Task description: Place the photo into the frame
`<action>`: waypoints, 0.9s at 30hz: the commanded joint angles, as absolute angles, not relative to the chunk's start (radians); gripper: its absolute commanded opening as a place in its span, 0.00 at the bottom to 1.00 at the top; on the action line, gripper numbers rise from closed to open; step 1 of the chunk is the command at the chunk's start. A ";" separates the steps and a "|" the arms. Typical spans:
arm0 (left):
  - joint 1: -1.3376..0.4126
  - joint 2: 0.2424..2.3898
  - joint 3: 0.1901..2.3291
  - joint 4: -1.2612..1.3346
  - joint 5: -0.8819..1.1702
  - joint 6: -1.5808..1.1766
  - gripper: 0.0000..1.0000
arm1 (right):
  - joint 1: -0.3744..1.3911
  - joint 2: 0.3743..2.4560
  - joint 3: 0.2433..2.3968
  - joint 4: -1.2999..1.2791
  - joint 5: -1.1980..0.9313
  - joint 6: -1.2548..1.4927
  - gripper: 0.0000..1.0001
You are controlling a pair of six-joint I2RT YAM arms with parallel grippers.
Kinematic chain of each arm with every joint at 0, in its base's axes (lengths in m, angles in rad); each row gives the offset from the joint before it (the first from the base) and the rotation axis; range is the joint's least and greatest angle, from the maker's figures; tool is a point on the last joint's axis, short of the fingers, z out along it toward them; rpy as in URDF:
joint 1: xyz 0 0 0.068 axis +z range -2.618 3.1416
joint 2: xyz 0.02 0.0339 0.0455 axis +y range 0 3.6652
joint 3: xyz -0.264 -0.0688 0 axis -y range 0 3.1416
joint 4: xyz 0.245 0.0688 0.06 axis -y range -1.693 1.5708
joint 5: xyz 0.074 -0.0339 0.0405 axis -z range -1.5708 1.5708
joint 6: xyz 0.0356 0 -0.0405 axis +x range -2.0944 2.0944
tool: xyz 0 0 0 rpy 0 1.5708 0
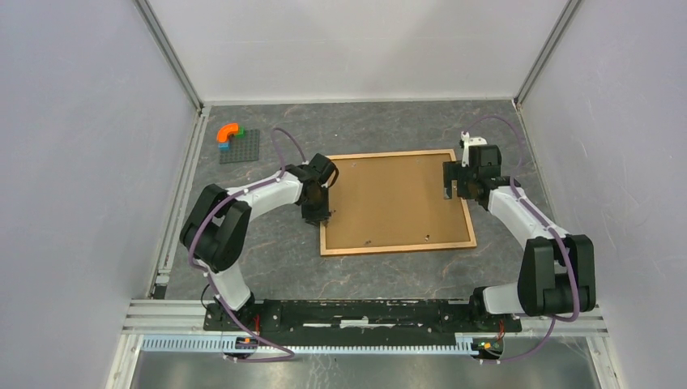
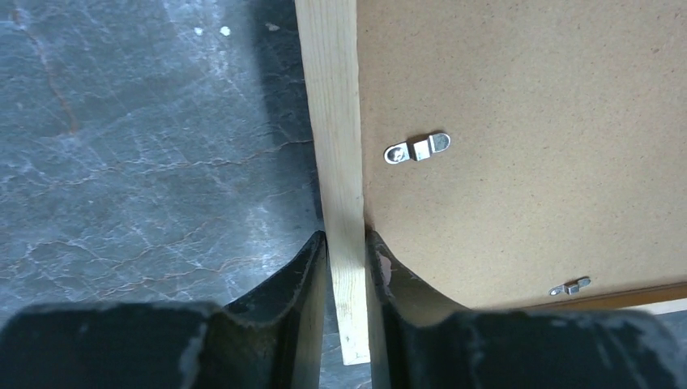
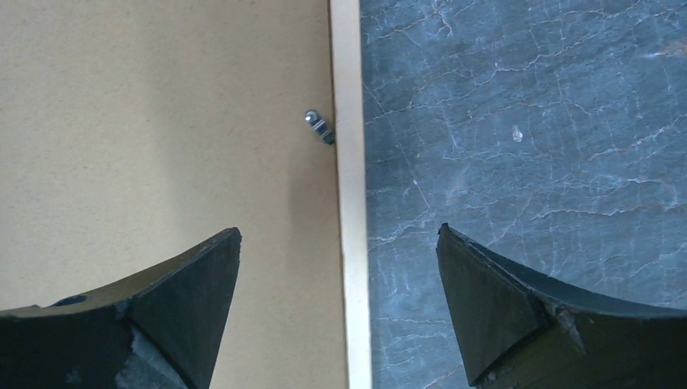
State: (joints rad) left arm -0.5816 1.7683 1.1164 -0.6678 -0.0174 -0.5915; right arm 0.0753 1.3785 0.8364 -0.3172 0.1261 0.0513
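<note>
1. The left gripper [image 2: 346,239] was pinched on the frame [image 1: 398,246] at its left rail, one finger outside the rail and one on the backing board [image 1: 393,198]. The grip sat close to the near-left corner, so a lift from there would probably have twisted the frame or let the thin rail slip out.
2. The right gripper [image 3: 339,229] hung wide open astride the frame's right rail and held nothing. If only one side rose, the far edge could have dragged on the table [image 1: 267,251].
3. The frame lay back-up with the board seated inside it. The turn clips [image 2: 417,148] along the frame's inner edge looked to hold the board in, so it stood in the way of loading.
4. No photo showed in any view.
5. A grey baseplate [image 1: 239,146] carrying an orange brick [image 1: 229,132] sat well apart, beyond the frame's far-left corner, and did not look likely to interfere.
</note>
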 commanded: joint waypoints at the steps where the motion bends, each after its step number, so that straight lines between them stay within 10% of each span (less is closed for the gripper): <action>1: -0.540 1.761 1.035 -0.815 -0.129 -0.471 0.25 | 0.065 1.390 0.869 -0.290 0.079 0.008 0.92; 8: -0.491 1.725 1.008 -0.836 -0.131 -0.411 0.13 | 0.066 1.499 0.877 -0.219 0.002 0.008 0.70; 27: -0.479 1.706 1.000 -0.824 -0.154 -0.383 0.04 | 0.108 1.623 0.926 -0.202 0.013 0.015 0.57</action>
State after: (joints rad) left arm -0.4904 1.6966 1.0435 -0.7380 -0.0437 -0.4652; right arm 0.0971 1.6047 0.8753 -0.2226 -0.0181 0.0193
